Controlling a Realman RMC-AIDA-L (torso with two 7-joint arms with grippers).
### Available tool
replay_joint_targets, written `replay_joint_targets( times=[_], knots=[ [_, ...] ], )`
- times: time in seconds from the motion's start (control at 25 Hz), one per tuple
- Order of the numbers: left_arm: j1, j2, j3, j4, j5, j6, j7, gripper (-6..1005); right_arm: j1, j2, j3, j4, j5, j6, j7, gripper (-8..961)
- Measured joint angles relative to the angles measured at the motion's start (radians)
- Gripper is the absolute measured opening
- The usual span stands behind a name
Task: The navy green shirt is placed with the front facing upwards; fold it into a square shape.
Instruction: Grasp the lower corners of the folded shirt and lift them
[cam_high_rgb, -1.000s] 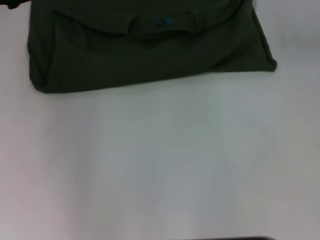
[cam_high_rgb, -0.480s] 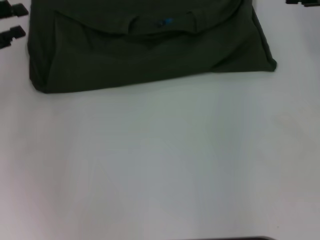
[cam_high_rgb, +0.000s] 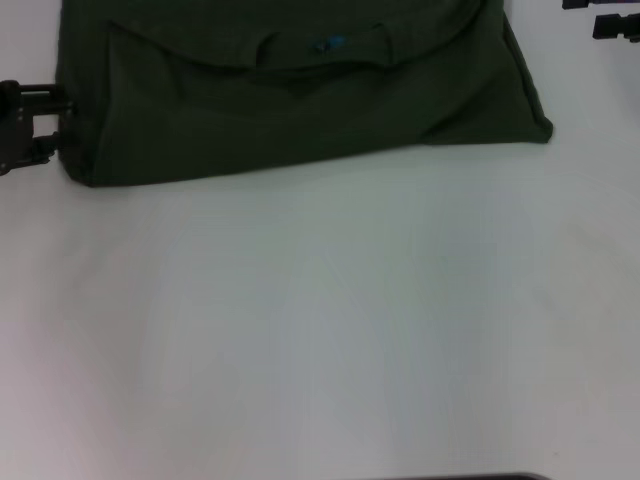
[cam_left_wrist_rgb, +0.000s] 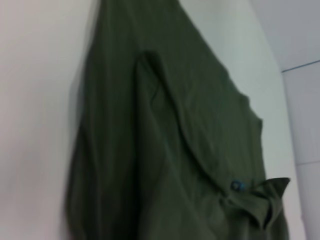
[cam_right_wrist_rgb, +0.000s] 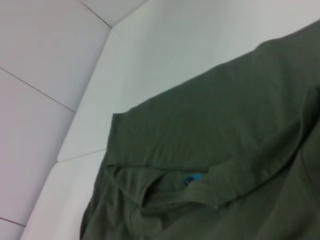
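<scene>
The navy green shirt lies folded into a wide block at the far side of the white table, collar and blue neck label facing up. Its chest letters are hidden. My left gripper is open at the shirt's near left corner, just beside the cloth edge. My right gripper is open and empty, off the shirt's far right edge. The shirt fills the left wrist view and the right wrist view, with the label in both.
The white table stretches bare from the shirt to the near edge. A dark strip shows at the near edge. Panel seams of the white surface lie beyond the shirt.
My left gripper has come nearer along the shirt's left edge to its near left corner. My right gripper has come further into view at the far right. The shirt has not moved.
</scene>
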Motion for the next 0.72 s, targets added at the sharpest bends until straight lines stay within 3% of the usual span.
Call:
replay_joint_targets(
  times=[0.12,0.4,0.72],
  knots=[
    [0.0,-0.002,0.006,-0.002,0.012,-0.023,0.002,581,-0.002,0.0,-0.003,0.0,-0.004,-0.002,0.001,922],
    [-0.006,-0.04,0.097,-0.017,0.014,-0.154,0.058,581,-0.003,0.006,-0.006,0.003,-0.004,-0.006,0.0,923],
    [-0.024,-0.047,0.194,-0.01,0.015,-0.241,0.061,582,-0.003,0.004,-0.006,0.004,-0.004,-0.008,0.0,923]
  ],
)
